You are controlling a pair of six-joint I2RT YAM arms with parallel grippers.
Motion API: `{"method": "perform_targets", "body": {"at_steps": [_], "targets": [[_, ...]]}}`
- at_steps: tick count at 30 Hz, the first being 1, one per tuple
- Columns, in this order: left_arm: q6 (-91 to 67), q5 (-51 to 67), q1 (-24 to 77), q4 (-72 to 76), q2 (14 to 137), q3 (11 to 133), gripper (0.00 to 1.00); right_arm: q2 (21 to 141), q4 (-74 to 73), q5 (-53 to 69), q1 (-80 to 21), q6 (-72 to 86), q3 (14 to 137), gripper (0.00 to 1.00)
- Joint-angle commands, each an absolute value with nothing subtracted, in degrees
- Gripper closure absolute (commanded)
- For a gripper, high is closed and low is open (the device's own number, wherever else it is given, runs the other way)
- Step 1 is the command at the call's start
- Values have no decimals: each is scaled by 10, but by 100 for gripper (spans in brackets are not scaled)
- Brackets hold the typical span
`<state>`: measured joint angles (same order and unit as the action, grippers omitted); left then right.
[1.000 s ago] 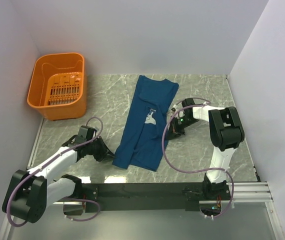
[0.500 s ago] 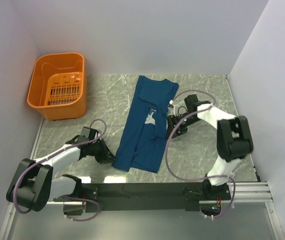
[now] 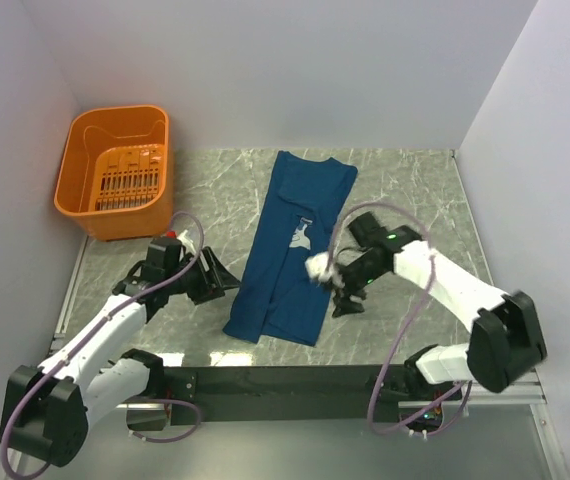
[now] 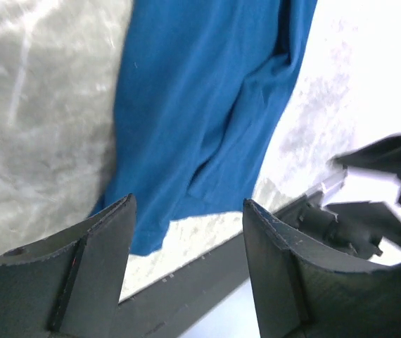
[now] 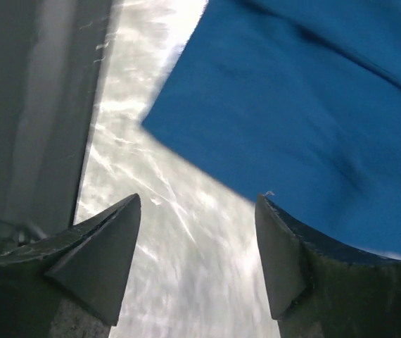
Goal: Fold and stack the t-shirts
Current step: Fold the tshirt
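The dark blue t-shirt lies flat on the marble table, folded lengthwise into a long strip, with its white print showing on top. My left gripper hovers just left of the shirt's near-left edge, open and empty. In the left wrist view the t-shirt lies beyond the open left gripper. My right gripper stands open and empty beside the shirt's near-right edge. In the right wrist view the right gripper has bare table between its fingers, and the t-shirt lies ahead.
An orange plastic basket stands at the back left of the table. White walls close in the left, back and right sides. A dark rail runs along the near edge by the arm bases.
Both grippers have opened and let go of the shirt. The left one drew back from the near-left corner. The right arm swung toward the near edge along the shirt's right side.
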<state>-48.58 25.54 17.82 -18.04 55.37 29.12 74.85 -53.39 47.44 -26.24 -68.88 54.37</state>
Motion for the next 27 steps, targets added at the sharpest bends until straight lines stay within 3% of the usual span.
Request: {"method": "perform_targets", "body": {"at_steps": [1,5,21,24,27], "targets": [[-454,208,177,-216,536,311,33,770,-564,428,-350,-810,540,29],[-469,194,177,-222,502,296,32,766,-422,353,-442,-738,492,30],[-496,129,176,-293,410,330,32,852,-316,224,-569,-730,442,39],[-496,127,175,-294,406,332,32,860,-307,214,-573,-723,446,44],[-495,127,175,-294,407,334,32,862,-311,211,-579,-722,445,57]]}}
